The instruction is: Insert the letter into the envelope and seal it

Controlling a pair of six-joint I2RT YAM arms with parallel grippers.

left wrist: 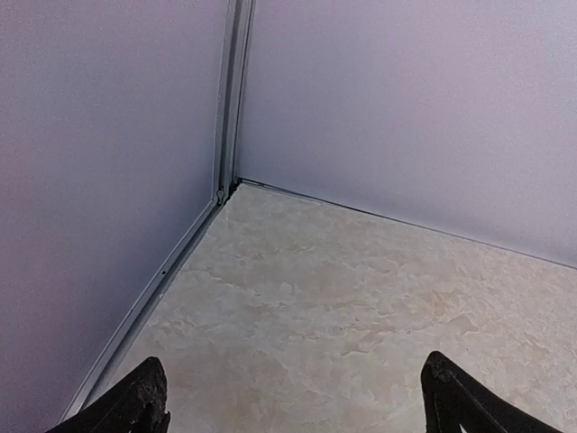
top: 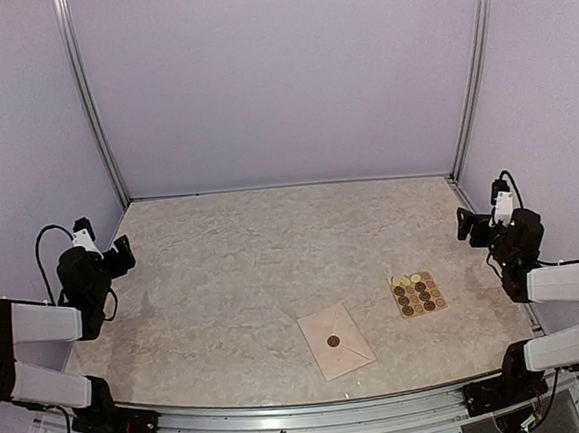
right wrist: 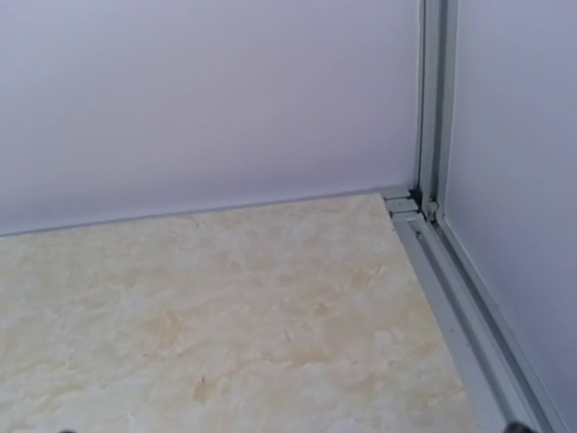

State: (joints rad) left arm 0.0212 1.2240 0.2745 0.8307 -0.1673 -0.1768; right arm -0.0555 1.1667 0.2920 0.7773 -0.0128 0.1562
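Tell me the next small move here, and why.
Probably none; I'd call it done. The envelope lies flat, flap closed, with a round brown sticker on the flap's tip, and no loose letter shows. The left gripper and right gripper sit open off to the sides, holding nothing.

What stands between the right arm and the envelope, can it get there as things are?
Probably yes. The envelope lies flat near the front edge; the right gripper sits off at the right side. Only the flat sticker sheet lies roughly between them, and the arm could pass over it.
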